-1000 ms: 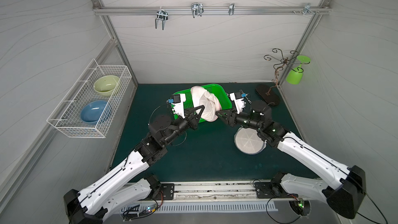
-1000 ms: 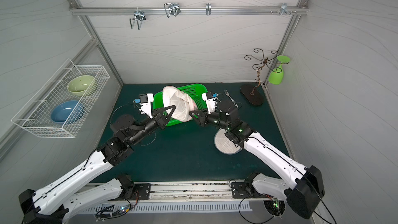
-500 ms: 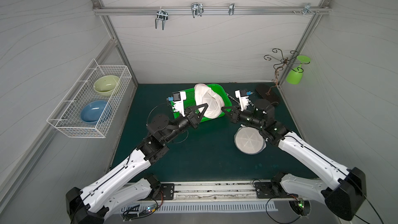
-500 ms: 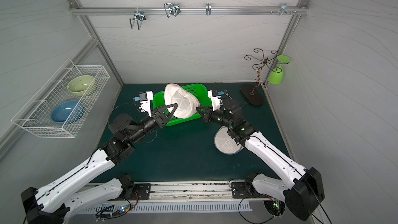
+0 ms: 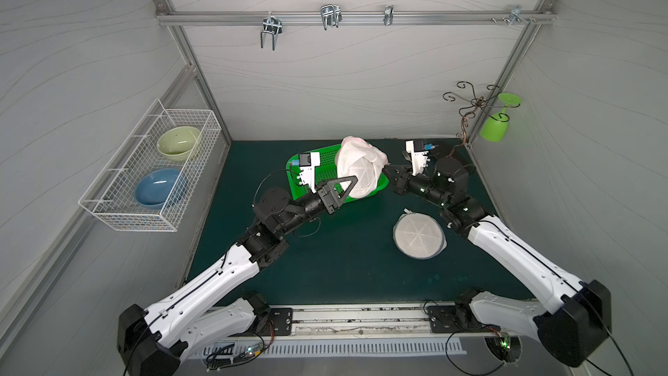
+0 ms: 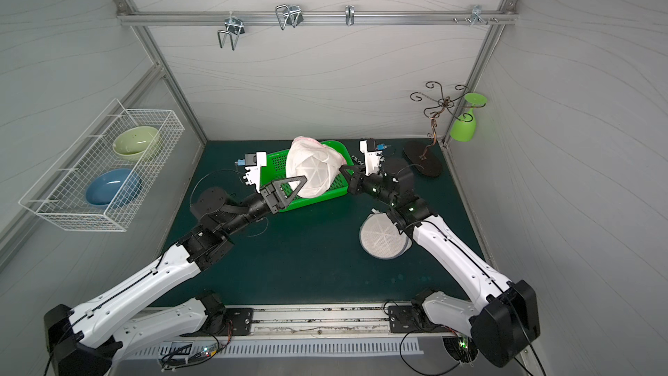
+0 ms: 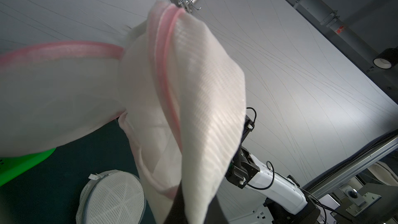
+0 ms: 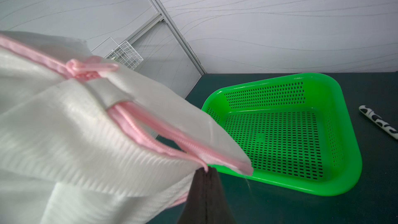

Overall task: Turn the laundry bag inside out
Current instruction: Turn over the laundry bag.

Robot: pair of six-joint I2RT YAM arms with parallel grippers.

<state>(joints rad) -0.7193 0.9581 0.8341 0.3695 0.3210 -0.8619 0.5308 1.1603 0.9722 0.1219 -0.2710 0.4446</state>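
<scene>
The laundry bag [image 5: 359, 170] [image 6: 312, 171], white mesh with a pink zipper, hangs in the air above the green basket [image 5: 327, 164]. It is stretched between both grippers. My left gripper [image 5: 352, 179] [image 6: 303, 179] is shut on its near left side, and white cloth [image 7: 193, 104] runs down between the dark fingers [image 7: 174, 211]. My right gripper [image 5: 386, 168] [image 8: 205, 170] is shut on the pink zipper edge of the bag [image 8: 86, 136]. The zipper pull [image 8: 90, 70] lies at the slit's closed end, and the slit gapes open.
A second round mesh bag with a grey rim [image 5: 419, 235] [image 7: 114, 195] lies flat on the dark mat at the right. A black-and-white spotted stick [image 8: 379, 124] lies beside the basket [image 8: 280, 182]. On the left wall is a wire rack [image 5: 151, 175] with two bowls. A metal stand with a green glass [image 5: 495, 128] is back right.
My right gripper has shut on the bag's zipper edge and pulled back to the right. The bag has risen and spread out between the two grippers.
</scene>
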